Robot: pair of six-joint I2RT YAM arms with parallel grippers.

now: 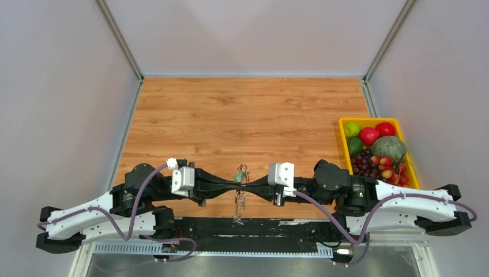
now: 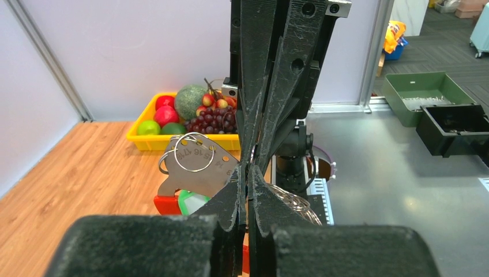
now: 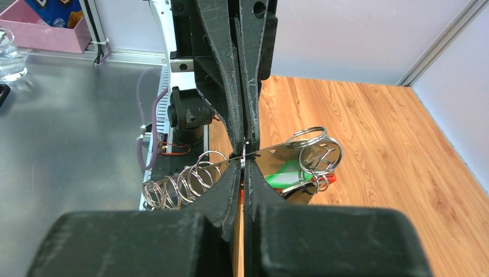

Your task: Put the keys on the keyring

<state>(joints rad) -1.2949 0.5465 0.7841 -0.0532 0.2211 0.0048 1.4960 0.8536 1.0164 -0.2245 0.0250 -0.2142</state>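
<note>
The keyring (image 1: 242, 173) hangs between my two grippers near the table's front edge, its silvery coiled chain (image 1: 240, 201) dangling downward. My left gripper (image 1: 237, 179) and right gripper (image 1: 249, 180) meet tip to tip, both shut. In the right wrist view my right gripper (image 3: 243, 160) pinches a thin ring where the coil (image 3: 179, 184) joins a flat metal plate (image 3: 277, 154). My left gripper (image 2: 248, 173) is shut at that same spot beside the numbered plate (image 2: 199, 170). Red loop (image 2: 167, 203) and green tag (image 3: 285, 173) hang below. Small silver pieces in the split rings (image 3: 320, 154) may be keys.
A yellow tray (image 1: 369, 120) full of fruit stands at the table's right edge. The black arm-base rail (image 1: 259, 228) runs along the near edge under the coil. A green bin (image 2: 427, 95) and a black bin (image 2: 455, 127) sit off the table.
</note>
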